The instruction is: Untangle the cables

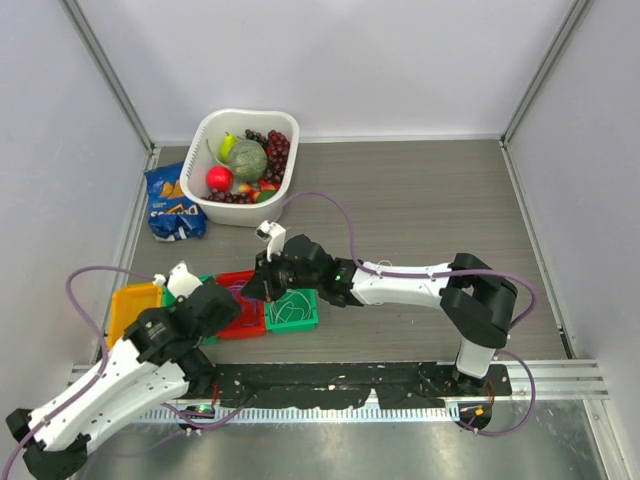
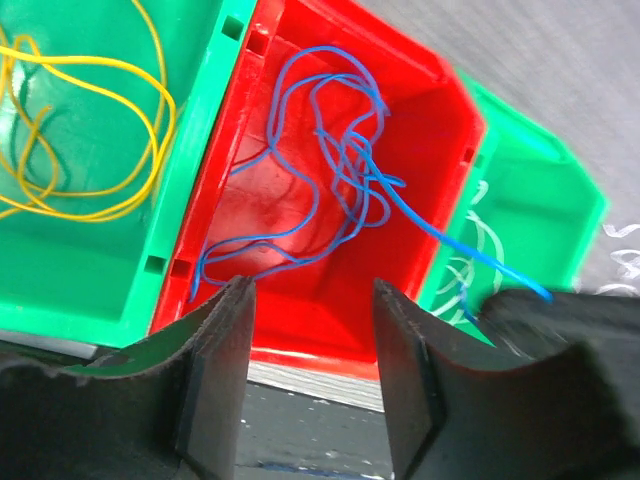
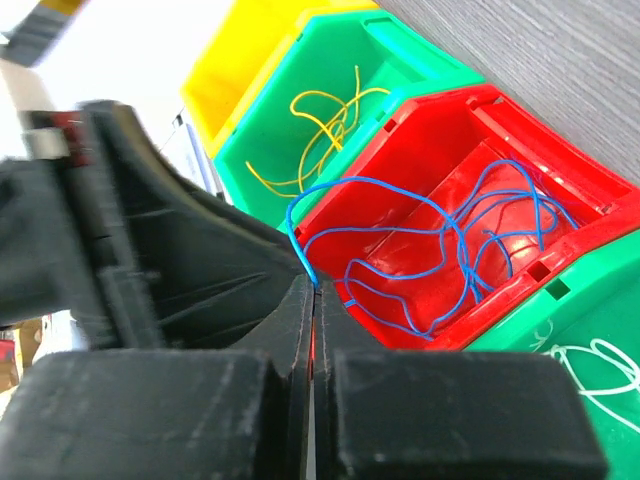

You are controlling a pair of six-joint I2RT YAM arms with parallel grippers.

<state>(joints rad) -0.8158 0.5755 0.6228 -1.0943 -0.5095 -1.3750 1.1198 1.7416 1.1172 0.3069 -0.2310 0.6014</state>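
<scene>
My right tool (image 3: 313, 290) is pinched together on one end of the blue cable (image 2: 360, 165). From there a single strand slants down over the rim into the red bin (image 2: 430, 140). The rest lies looped on the bin floor, just ahead of my left tool (image 2: 312, 292), which stands apart, empty, and nearer the heap.

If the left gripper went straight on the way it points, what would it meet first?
Probably the red bin, its near wall or floor, where the blue cable lies; depth unclear.
</scene>
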